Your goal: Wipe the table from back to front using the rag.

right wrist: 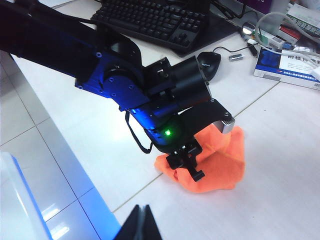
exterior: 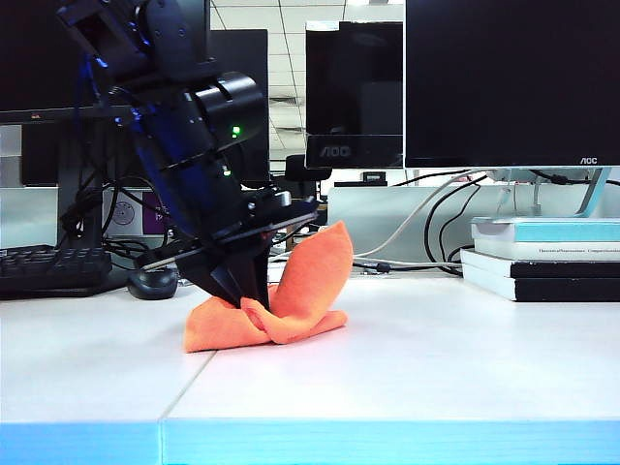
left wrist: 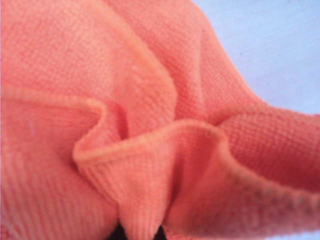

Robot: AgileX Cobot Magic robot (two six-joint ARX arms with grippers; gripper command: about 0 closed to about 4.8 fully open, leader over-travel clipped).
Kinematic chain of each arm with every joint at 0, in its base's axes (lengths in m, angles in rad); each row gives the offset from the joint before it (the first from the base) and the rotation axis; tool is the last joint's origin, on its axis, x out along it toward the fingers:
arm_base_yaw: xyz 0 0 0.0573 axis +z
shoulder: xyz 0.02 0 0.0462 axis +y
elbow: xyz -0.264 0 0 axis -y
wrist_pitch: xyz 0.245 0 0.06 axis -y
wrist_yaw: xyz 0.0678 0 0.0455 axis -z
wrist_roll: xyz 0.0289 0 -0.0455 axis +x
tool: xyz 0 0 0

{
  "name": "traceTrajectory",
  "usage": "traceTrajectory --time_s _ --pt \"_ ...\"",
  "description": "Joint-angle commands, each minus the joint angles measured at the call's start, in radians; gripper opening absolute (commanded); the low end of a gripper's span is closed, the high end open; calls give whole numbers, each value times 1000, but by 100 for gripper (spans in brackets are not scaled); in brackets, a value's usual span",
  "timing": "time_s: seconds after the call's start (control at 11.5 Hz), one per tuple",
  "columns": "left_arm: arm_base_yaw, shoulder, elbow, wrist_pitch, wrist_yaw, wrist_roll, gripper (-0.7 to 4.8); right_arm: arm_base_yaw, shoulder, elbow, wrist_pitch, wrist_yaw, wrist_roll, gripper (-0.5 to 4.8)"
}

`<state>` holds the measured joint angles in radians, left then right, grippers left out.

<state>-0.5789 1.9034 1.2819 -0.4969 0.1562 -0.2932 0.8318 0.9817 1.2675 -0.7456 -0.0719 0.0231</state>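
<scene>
The left gripper pinches a bunched rag beside the table seam, so it may wipe a narrow strip, while the right gripper sits pressed together above

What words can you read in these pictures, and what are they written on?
"AOC": on the middle monitor, on its lower bezel.
"AOC": on the right monitor, small but readable.
Book spine in the stack at right: there is print, too small to read.
Blue-and-white box in the right wrist view: print too blurred to read.
Rag, table, left gripper: no writing.
</scene>
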Motion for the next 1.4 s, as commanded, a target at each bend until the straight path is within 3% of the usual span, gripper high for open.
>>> traceTrajectory --time_s 0.09,0.61,1.14,1.4 --pt "-3 56 -5 -49 59 -2 -5 0 -3 6 18 0 3 -1" --pt "-40 59 -5 -353 46 121 -5 0 -4 6 24 3 3 -1" --pt "-61 60 -4 -107 38 -47 -5 1 -14 6 25 2 4 -1" --pt "-43 81 14 -43 -3 -66 -5 5 -16 6 24 2 10 -1"
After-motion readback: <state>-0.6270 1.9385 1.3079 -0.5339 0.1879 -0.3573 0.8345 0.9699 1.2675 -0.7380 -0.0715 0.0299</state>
